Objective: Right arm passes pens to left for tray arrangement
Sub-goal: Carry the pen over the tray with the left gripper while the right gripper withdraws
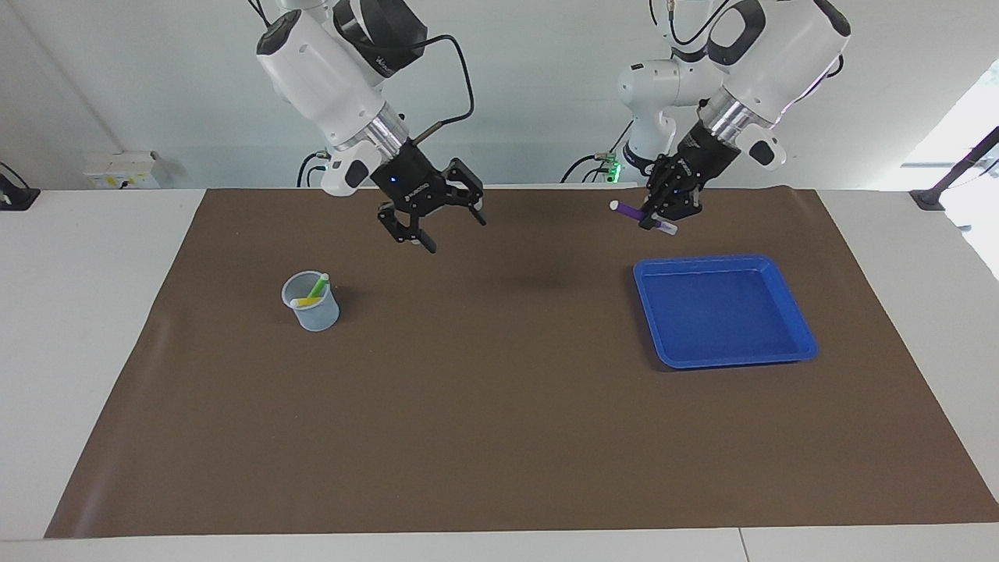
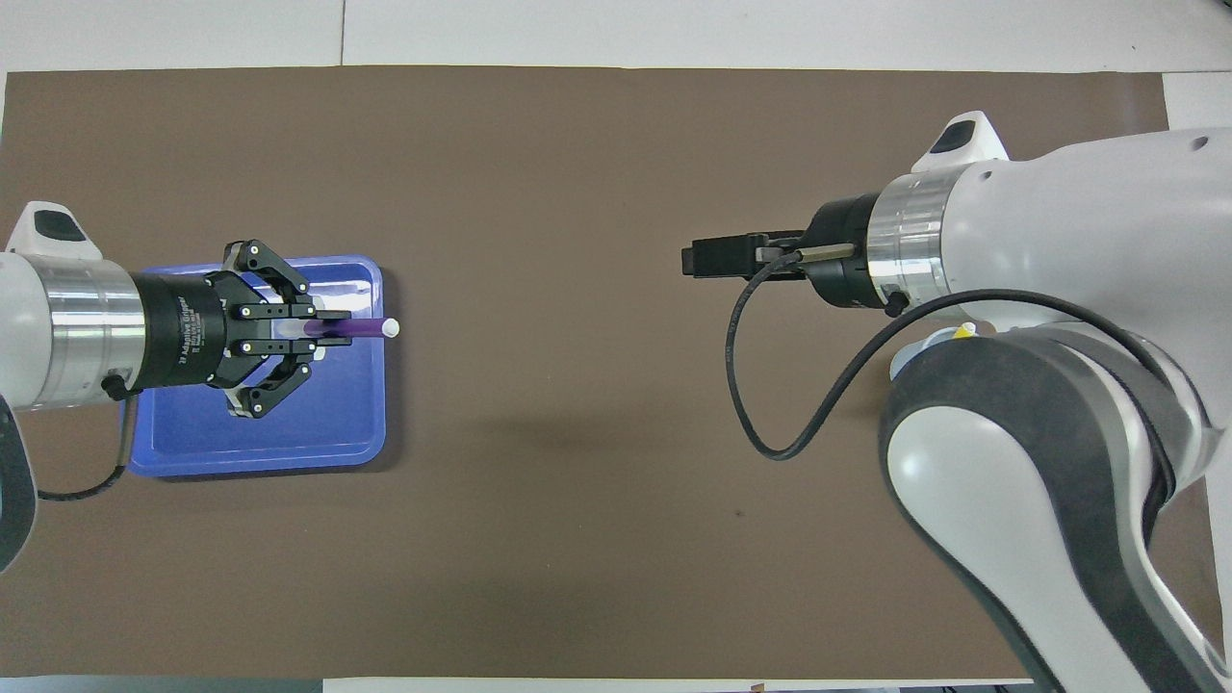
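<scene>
I see a white table [image 1: 78, 351] covered by a brown mat [image 1: 484, 406]. On the mat sit a blue tray [image 1: 804, 347] and, toward the right arm's end, a small cup [image 1: 316, 316], apparently holding two pens [image 1: 312, 293].

The left gripper [image 2: 318, 332] body carries white print — "2F Adaptive Gripper" — nothing else legible.
</scene>
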`<state>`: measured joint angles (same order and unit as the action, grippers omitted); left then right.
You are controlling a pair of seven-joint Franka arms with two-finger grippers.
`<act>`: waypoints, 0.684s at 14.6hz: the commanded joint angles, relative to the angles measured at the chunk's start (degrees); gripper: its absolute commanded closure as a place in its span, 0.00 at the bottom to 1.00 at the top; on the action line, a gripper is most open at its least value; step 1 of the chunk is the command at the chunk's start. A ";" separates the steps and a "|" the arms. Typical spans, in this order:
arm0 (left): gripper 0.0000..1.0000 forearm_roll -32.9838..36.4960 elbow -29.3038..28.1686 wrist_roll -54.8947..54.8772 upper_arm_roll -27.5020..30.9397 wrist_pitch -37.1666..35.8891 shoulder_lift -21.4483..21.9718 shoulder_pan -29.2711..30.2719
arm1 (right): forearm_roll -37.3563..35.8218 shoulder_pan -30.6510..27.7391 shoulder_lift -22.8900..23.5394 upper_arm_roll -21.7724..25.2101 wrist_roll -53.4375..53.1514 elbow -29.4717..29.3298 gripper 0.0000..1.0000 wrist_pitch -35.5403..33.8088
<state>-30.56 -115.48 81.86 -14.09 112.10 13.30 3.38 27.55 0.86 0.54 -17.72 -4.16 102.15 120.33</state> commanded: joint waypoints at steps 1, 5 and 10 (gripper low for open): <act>1.00 0.23 -4.03 -16.32 -0.15 -1.54 1.64 3.38 | -6.26 -0.34 -1.42 2.68 -0.59 1.38 0.00 -2.64; 1.00 1.45 -6.68 -39.60 -0.15 -1.45 -0.81 9.26 | -16.27 -0.34 -1.68 6.37 -1.02 1.73 0.00 -5.37; 1.00 13.13 -6.07 -63.88 -0.15 2.49 -10.12 10.86 | -24.82 -0.34 -1.60 13.48 -0.85 1.47 0.00 -7.21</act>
<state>-21.63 -122.39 25.77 -13.82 111.97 7.50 14.07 4.93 0.74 0.34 -6.30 -4.19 102.51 114.40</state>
